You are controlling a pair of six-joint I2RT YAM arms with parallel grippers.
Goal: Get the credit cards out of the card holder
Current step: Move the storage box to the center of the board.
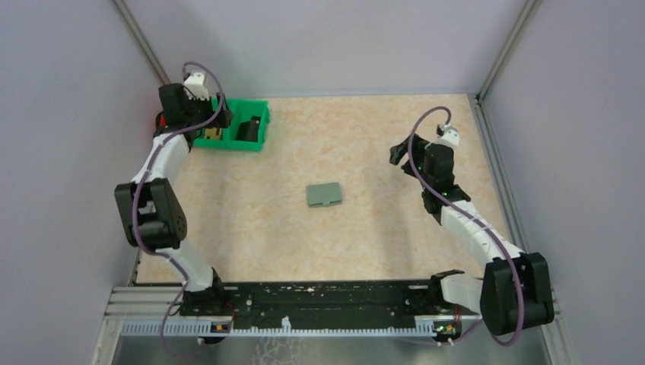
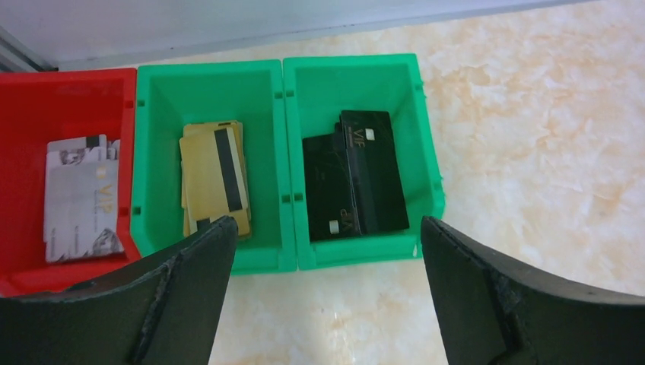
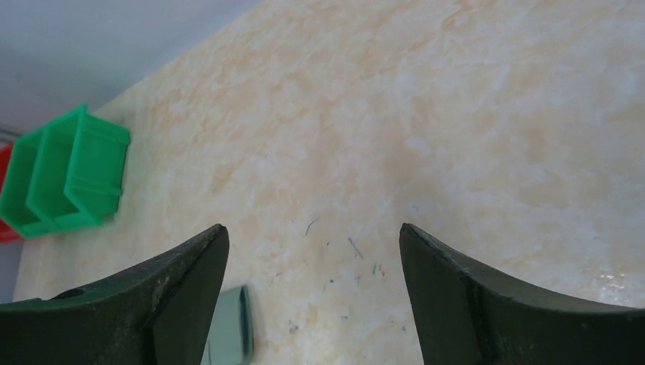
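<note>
The grey-green card holder [image 1: 325, 195] lies folded shut on the middle of the table; its corner shows in the right wrist view [image 3: 228, 327]. Dark credit cards [image 2: 354, 182] lie in the right green bin [image 2: 426, 152]. Gold cards [image 2: 214, 176] lie in the left green bin [image 2: 148, 152]. Pale cards [image 2: 80, 198] lie in the red bin [image 2: 23, 99]. My left gripper [image 2: 327, 224] is open and empty, above the near edge of the bins [image 1: 199, 122]. My right gripper [image 3: 313, 228] is open and empty, at the right of the table [image 1: 397, 154], apart from the holder.
The green bins [image 1: 255, 110] stand at the back left against the wall; the red one is mostly hidden behind my left arm. Grey walls and a metal frame close the table on the back and both sides. The green bins also show far left in the right wrist view [image 3: 68, 175].
</note>
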